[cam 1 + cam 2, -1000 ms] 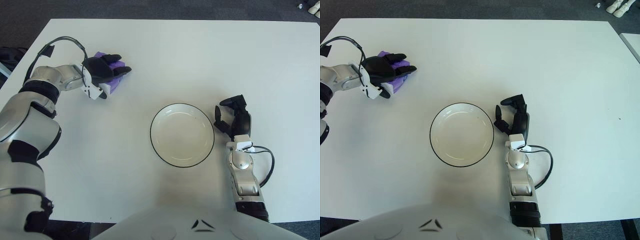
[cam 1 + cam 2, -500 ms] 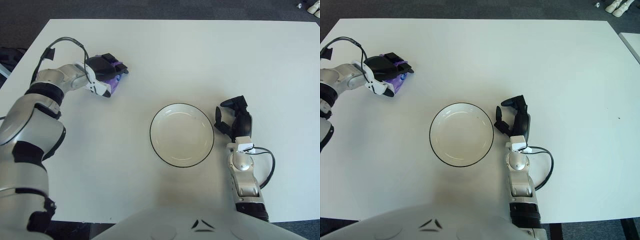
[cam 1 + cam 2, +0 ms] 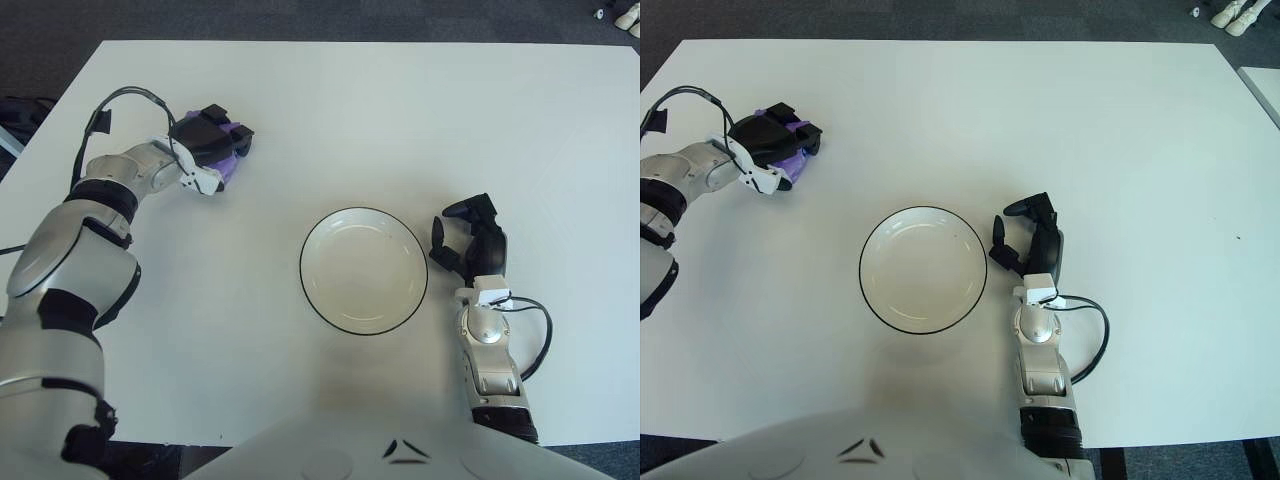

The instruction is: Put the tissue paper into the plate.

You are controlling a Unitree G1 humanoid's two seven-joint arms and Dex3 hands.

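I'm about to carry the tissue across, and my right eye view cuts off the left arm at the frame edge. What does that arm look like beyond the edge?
Observer: In the left eye view the left hand is curled over the purple tissue paper. Its forearm bends at an elbow, and the upper arm runs down that side toward the body.
Operator: Is there anything off the table on that side?
Observer: Yes. A dark object shows beyond the left edge of the table. I cannot tell what it is. The right hand is idle, to the right of the plate.
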